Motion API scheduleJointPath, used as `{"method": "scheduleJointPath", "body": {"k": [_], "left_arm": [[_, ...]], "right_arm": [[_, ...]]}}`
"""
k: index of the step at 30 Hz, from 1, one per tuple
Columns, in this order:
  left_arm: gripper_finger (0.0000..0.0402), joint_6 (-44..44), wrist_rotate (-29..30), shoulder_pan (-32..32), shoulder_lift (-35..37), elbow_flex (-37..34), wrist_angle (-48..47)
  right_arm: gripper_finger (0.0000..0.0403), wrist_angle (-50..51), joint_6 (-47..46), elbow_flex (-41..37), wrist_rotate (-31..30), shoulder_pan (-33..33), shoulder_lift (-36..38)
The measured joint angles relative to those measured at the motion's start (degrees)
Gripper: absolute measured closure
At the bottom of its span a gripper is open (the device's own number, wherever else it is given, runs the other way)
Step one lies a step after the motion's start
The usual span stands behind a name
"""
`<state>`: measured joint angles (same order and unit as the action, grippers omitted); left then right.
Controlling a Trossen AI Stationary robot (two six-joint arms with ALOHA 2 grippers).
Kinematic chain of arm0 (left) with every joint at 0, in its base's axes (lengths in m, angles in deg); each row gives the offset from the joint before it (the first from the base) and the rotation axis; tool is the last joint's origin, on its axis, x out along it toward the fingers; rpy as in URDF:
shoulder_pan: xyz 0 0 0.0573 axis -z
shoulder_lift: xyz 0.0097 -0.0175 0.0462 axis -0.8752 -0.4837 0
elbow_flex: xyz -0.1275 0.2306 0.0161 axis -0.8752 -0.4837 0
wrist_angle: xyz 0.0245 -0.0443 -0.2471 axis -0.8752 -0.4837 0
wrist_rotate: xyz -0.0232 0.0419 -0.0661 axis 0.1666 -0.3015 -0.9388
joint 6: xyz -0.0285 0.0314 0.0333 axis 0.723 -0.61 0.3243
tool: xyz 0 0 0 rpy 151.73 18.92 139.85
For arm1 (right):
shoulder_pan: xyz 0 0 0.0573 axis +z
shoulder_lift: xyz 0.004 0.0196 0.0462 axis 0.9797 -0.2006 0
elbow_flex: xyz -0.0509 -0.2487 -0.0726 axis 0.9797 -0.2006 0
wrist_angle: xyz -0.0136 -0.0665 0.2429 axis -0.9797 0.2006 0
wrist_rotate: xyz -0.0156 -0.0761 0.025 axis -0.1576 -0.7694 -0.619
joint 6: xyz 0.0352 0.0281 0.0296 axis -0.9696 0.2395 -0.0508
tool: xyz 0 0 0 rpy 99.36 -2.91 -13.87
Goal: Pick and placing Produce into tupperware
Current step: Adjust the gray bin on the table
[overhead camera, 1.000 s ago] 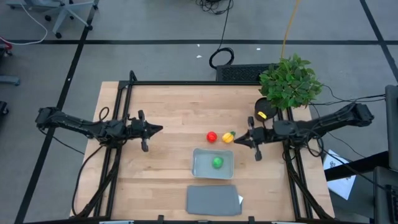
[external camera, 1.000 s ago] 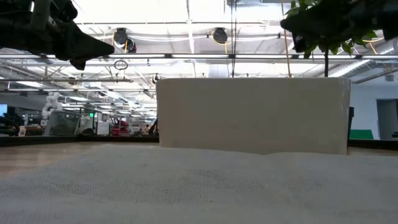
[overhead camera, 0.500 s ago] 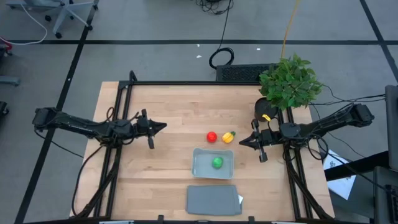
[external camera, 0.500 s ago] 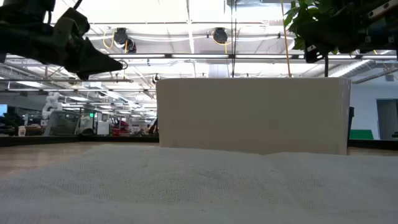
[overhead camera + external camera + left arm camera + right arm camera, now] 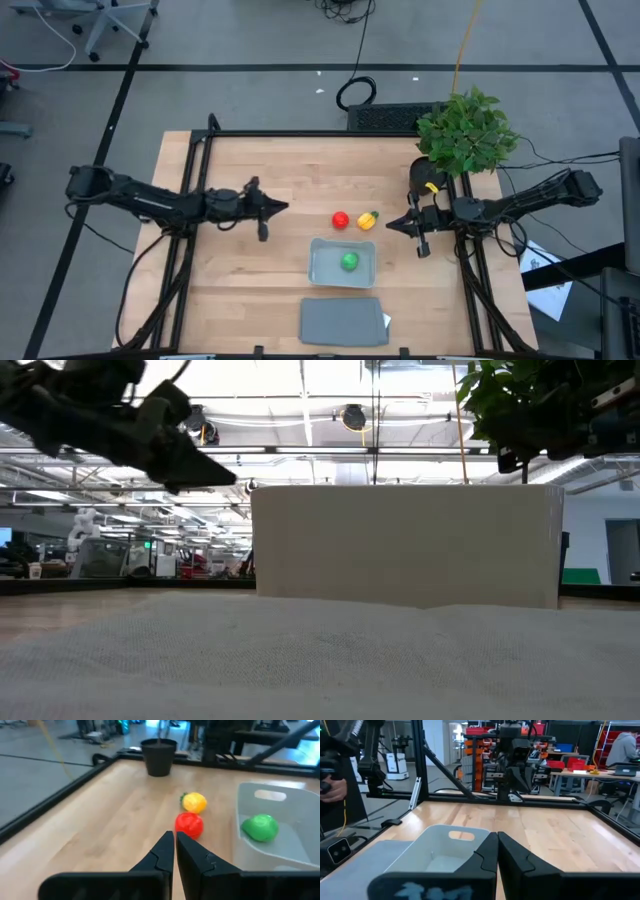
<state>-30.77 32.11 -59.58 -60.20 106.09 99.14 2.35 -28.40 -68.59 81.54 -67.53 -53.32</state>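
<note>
in the air left of the red piece (image 5: 340, 219), left gripper (image 5: 283, 208), jaws closed

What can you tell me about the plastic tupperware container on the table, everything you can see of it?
The tupperware is a shallow, translucent grey-blue plastic tub, rectangular with rounded corners and a slot-shaped handle cutout in one end wall. It sits upright and open on the wooden table, near the front edge, just behind the flat grey lid. Inside it lies one green round produce piece. The red piece and yellow piece lie outside, just beyond it.
</note>
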Motion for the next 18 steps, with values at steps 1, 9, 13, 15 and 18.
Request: {"method": "scheduleJointPath", "body": {"k": [1,9,13,15,18], "left_arm": [[0.0380,-0.13,-0.77,0.02,-2.10,1.24,0.20],[0.0380,-2.25,-7.81,0.03,-18.63,9.29,4.54],[0.0381,-3.83,-11.52,0.07,-23.71,11.56,6.92],[0.0381,-4.02,-13.10,0.07,-25.12,12.20,6.79],[0.0381,-4.04,-15.93,0.49,-26.82,13.35,7.06]], "right_arm": [[0.0403,0.20,0.02,0.00,0.00,0.00,0.00],[0.0403,0.64,-0.28,0.00,0.02,0.02,-0.02],[0.0403,0.68,-0.29,0.00,0.04,0.02,-0.02],[0.0403,0.68,-0.29,0.00,0.04,0.02,-0.02],[0.0403,0.72,-0.29,0.00,0.04,0.02,-0.02]]}}
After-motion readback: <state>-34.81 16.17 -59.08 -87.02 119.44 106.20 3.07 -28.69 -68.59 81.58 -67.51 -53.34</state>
